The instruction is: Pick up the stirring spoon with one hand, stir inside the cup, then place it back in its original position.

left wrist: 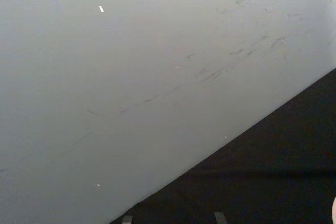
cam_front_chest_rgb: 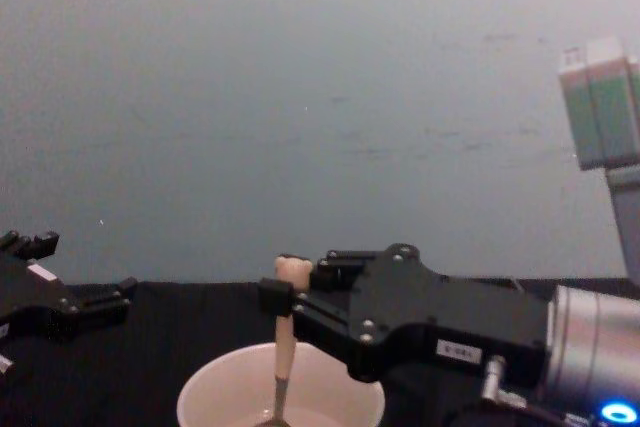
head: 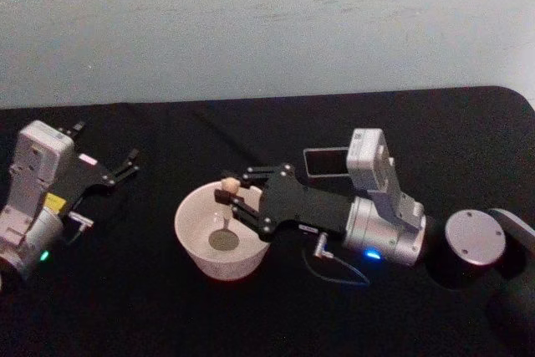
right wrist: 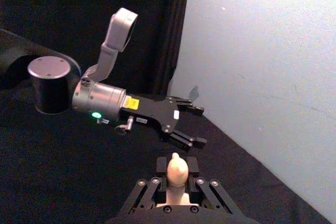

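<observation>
Where the wide round cream-white cup (head: 185,211) sits on the black-clothed table (head: 251,127), the right gripper (head: 235,196) hangs above it, fingers clamped on the slim stirring spoon (cam_front_chest_rgb: 283,352) by its pale beige handle. The spoon stands upright (bear head on top), its shiny metal bowl down inside the cup. A dark grey square-mouthed holder (head: 324,162) stands just behind that gripper. The left gripper (right wrist: 195,126) rests well off to the left, fingers apart.

No text or label can be read
</observation>
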Controlling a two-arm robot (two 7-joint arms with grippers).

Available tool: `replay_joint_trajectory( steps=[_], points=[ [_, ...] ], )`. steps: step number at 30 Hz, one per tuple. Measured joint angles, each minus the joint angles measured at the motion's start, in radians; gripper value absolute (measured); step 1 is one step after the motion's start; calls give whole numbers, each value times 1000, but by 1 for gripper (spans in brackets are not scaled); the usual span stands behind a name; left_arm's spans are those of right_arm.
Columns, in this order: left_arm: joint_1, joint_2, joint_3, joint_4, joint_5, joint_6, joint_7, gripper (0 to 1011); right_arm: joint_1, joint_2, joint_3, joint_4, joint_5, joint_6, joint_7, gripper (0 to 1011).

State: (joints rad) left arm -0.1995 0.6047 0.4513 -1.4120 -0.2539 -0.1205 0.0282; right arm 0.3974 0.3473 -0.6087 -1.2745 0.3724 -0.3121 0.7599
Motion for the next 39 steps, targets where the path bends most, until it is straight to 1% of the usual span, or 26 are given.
replay_joint_trajectory(
  steps=[4,9,16,24,31,39],
  points=[
    [0,0,0,0,0,0,0,1001,27,-26,-3,38,-1,-2,-4,214],
    [0,0,0,0,0,0,0,1001,51,-45,-4,75,-8,-11,-11,214],
    [0,0,0,0,0,0,0,1001,67,-54,1,107,-19,-18,-22,214],
    [0,0,0,0,0,0,0,1001,61,-42,17,99,-21,-17,-31,214],
    [0,0,0,0,0,0,0,1001,37,-17,32,61,-15,-12,-36,214],
    [0,0,0,0,0,0,0,1001,8,11,39,24,-15,-7,-36,214]
  ],
)
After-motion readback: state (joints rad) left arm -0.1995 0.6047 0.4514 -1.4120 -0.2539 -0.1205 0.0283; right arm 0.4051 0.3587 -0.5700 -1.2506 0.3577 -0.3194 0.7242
